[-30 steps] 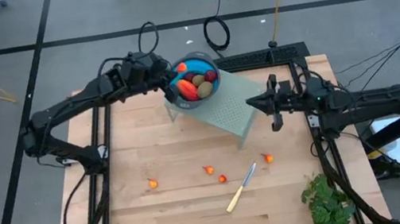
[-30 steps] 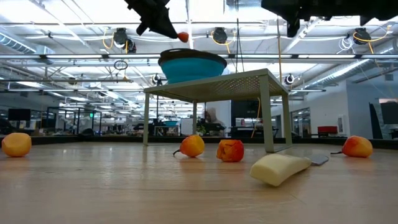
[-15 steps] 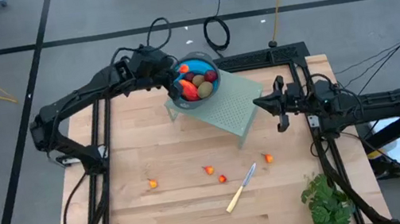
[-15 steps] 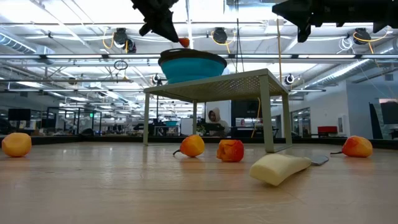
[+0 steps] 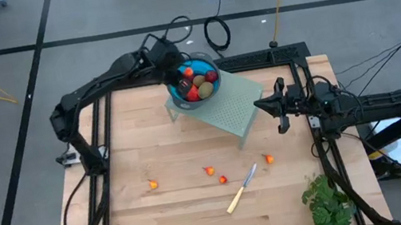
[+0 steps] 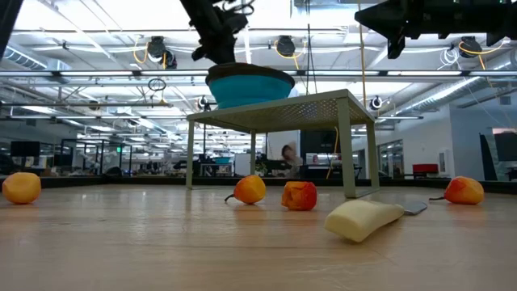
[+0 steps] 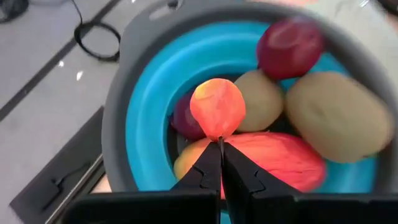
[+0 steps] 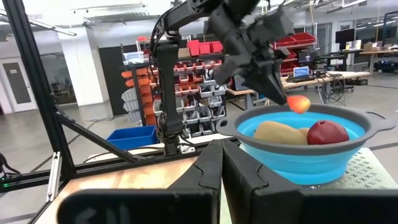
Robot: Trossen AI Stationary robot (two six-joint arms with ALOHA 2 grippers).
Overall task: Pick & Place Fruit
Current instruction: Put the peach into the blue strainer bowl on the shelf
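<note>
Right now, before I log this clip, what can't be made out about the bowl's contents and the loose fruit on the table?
- Bowl contents: hidden in the low view by its own wall.
- Small orange piece held by the left gripper: its stem or grip spot is blurred in the left wrist view.
- Loose fruit on the table: too small in the high view to name.
- Knife: blade mostly hidden behind its handle in the low view.

bowl (image 7: 143, 124): blue, grey rim | fruit (image 7: 217, 109): orange-red, dark red, brownish-green | stand (image 5: 232, 107): pale green, seemingly perforated
</note>
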